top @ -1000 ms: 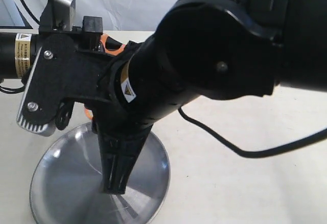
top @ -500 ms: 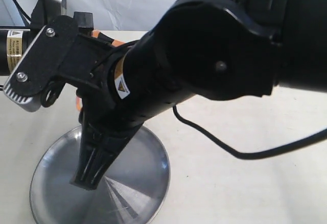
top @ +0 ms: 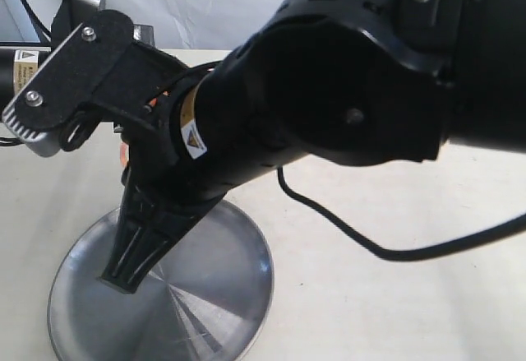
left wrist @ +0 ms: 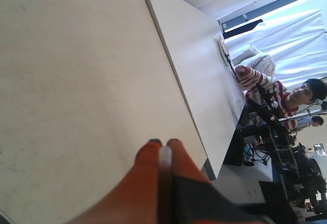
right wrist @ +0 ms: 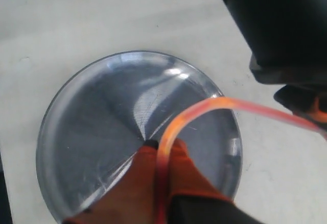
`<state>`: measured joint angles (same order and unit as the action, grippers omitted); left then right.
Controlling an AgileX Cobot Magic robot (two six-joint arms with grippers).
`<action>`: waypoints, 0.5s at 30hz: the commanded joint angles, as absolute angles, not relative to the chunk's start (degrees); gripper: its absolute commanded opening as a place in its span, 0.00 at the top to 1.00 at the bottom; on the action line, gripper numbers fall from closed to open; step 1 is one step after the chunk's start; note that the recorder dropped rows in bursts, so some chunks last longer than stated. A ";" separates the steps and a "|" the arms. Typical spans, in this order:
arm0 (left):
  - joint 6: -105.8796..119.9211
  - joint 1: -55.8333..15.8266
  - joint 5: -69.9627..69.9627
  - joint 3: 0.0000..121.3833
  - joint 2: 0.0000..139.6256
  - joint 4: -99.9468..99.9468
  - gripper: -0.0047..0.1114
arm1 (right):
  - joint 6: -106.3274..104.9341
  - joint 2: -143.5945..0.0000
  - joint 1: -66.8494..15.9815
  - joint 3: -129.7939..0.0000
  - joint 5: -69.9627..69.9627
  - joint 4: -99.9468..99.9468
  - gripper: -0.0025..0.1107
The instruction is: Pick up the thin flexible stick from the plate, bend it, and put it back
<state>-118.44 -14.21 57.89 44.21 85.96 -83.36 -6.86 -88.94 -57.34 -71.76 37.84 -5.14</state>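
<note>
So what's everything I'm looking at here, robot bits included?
plate: one, shiny silver, on the table below the grippers
stick: one, thin, red-orange, bent in an arc above the plate, held by both grippers
table: one, pale cream, under everything
cable: one, black, looping to the right of the plate
people: two, one in a red-and-white striped top, far beyond the table in the left wrist view
right gripper: one, orange pads, shut on the stick over the plate
left gripper: one, orange pads, shut on the stick's pale tip
arms: two, black, crossing above the plate
</note>
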 commanded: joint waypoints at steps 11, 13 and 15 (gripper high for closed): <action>-117.99 -14.19 59.06 44.32 86.18 -86.83 0.96 | -1.09 -88.25 -57.10 -72.23 35.01 -11.58 0.98; -117.99 -14.19 59.06 44.32 86.18 -86.95 0.96 | 0.00 -88.25 -57.10 -72.23 35.13 -11.99 0.98; -117.86 -14.19 59.06 44.32 86.18 -86.95 0.96 | 0.00 -88.25 -57.10 -72.23 35.21 -12.13 0.98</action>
<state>-118.44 -14.00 56.74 44.31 86.27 -84.54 -0.97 -88.94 -57.67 -71.76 37.04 -8.82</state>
